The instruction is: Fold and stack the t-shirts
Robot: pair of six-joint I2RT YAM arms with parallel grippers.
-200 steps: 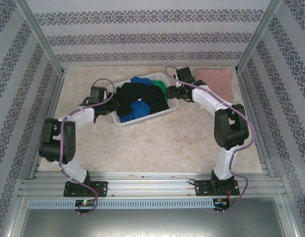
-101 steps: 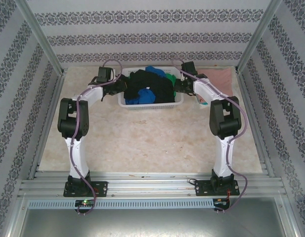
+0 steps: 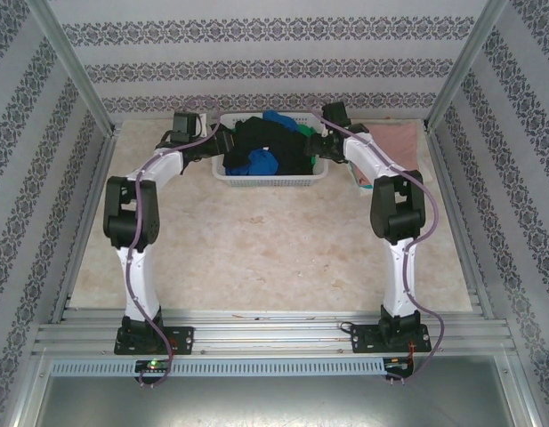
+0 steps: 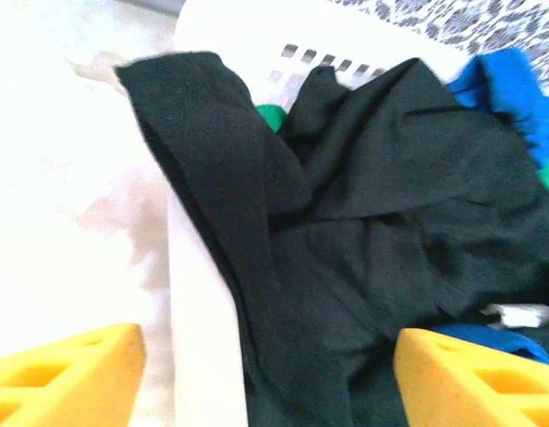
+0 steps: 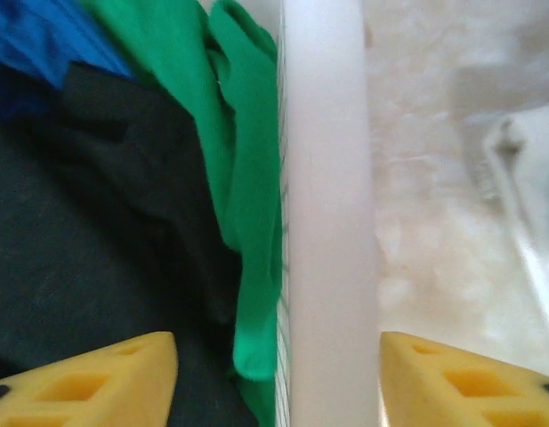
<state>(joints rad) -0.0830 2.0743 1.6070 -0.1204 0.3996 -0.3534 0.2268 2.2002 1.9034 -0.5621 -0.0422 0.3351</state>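
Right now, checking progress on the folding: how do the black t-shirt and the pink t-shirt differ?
The black t-shirt is crumpled in the white basket; the pink t-shirt lies flat on the table. The black t-shirt hangs over the basket's rim; the pink t-shirt lies apart, right of the basket. Both are plain-coloured cloth.

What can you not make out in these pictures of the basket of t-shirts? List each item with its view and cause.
Top view: how many t-shirts fill the basket; too small, and the black t-shirt covers those below.
Top view: the pink t-shirt, partly behind the right arm.
Left wrist view: the blue t-shirt, cut by the right edge.
Right wrist view: the green t-shirt, its lower end cut by the bottom edge.
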